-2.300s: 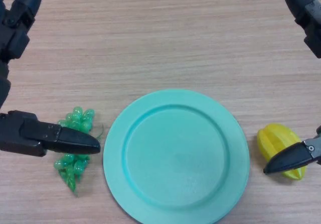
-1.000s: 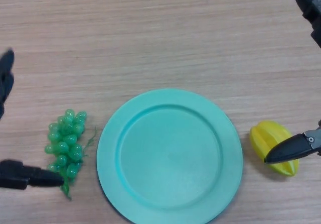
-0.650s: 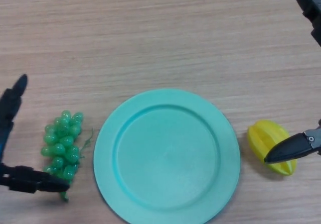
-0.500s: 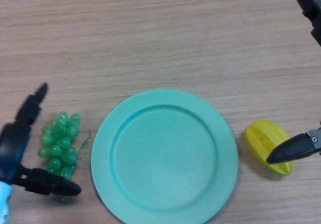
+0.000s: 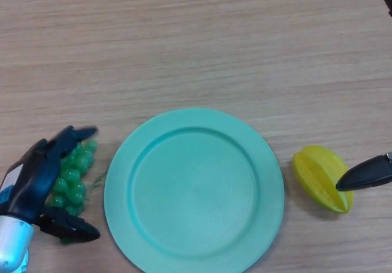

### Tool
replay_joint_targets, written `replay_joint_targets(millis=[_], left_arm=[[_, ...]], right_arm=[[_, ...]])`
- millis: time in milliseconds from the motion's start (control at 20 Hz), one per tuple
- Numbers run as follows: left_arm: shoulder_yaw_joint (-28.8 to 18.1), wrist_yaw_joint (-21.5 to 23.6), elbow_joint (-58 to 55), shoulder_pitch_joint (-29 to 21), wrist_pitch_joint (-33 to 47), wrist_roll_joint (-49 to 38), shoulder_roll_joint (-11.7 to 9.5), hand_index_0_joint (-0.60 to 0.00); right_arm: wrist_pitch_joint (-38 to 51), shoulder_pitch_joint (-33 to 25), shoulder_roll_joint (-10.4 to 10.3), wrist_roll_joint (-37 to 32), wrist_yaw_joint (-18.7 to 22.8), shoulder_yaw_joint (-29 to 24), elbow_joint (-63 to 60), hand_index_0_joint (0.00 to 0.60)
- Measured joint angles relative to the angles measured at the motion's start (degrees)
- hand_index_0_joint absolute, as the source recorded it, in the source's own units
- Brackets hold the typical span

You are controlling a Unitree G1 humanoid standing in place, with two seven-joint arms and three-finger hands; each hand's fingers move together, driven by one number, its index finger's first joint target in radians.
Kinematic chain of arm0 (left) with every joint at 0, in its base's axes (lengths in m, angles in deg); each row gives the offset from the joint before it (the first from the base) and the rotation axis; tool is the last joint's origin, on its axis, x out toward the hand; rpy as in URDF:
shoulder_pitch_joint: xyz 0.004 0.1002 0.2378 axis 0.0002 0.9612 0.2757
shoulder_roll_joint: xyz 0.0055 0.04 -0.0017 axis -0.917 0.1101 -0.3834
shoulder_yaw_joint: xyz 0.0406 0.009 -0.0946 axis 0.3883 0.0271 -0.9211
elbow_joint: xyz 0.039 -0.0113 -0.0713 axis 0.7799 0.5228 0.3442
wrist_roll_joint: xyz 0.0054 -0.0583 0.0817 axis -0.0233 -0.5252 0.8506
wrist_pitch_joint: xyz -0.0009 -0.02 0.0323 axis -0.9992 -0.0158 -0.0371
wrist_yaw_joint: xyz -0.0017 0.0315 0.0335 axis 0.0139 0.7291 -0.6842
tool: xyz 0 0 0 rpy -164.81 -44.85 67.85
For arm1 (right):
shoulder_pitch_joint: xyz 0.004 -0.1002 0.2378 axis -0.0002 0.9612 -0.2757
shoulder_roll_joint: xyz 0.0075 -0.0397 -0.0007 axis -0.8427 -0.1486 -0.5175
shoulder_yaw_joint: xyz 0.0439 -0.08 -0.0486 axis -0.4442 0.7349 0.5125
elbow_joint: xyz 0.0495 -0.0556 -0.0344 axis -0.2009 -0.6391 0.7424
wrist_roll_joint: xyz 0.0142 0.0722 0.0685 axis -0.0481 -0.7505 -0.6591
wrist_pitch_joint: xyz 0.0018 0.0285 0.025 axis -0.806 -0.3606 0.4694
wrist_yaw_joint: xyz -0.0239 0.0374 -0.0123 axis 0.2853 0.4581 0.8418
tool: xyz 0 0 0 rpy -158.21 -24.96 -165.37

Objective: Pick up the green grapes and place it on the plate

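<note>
The green grapes (image 5: 73, 174) lie on the wooden table left of the teal plate (image 5: 122, 163). My left hand (image 5: 33, 184) comes in from the lower left and wraps the bunch. Its fingers (image 5: 72, 136) curl over the top end and the thumb (image 5: 67, 228) lies under the bottom end. The left side of the bunch is hidden by the hand. The grapes rest on the table. My right hand (image 5: 367, 174) shows at the right edge as one pointed tip, with another part in the top right corner, spread wide and holding nothing.
A yellow starfruit (image 5: 317, 178) lies right of the plate, just beside the right hand's tip. The plate sits close to the table's near edge. Bare wood fills the far half of the table.
My left hand has moved in from the left edge and its fingers have closed over the grapes. The view has shifted a little, so the plate and starfruit sit further left.
</note>
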Motion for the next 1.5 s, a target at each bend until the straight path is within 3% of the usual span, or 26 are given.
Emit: replay_joint_targets(millis=[200, 400, 550, 700, 850, 1000, 1150, 1400, 1500], left_arm=[[0.0, 0.6, -2.5, 1.3, 0.8, 0.6, -0.5, -0.600], [-2.1, -0.9, -9.3, 2.3, -2.5, -7.1, 0.1, -0.600], [-7.4, -3.2, -19.5, 3.3, -11.2, -16.0, 0.8, -0.600], [-8.6, -5.8, -29.7, 4.9, -18.3, -17.9, 2.0, -0.600], [-5.1, -12.5, -43.1, 6.4, -26.8, -20.5, 5.2, -0.600], [0.3, -14.5, -52.1, 6.9, -36.6, -24.6, 8.0, -0.600], [4.9, -14.5, -55.5, 7.1, -40.7, -24.6, 8.5, -0.600], [5.1, -14.5, -56.3, 7.3, -41.1, -24.7, 8.7, -0.600], [4.9, -14.4, -56.3, 6.4, -41.0, -26.9, 8.9, -0.400]], right_arm=[[0.0, 0.7, 2.5, -1.5, 2.5, 0.0, 0.0, 0.000], [0.0, 1.6, 3.8, -3.2, 3.7, 0.1, 0.0, 0.000], [0.4, 2.1, 4.6, -3.2, 5.2, 0.3, 0.0, 0.000], [0.8, 2.2, 5.7, -3.3, 5.8, 0.3, 0.0, 0.000], [0.9, 2.2, 5.8, -6.6, 6.4, 0.5, 0.0, 0.000], [0.9, 2.2, 5.9, -6.6, 6.4, 0.5, 0.0, 0.000], [0.9, 2.2, 5.9, -6.5, 6.4, 0.5, 0.0, 0.000], [0.9, 2.2, 5.9, -6.5, 6.4, 0.5, 0.0, 0.000], [0.9, 2.1, 5.9, -6.5, 6.4, 0.5, 0.0, 0.000]])
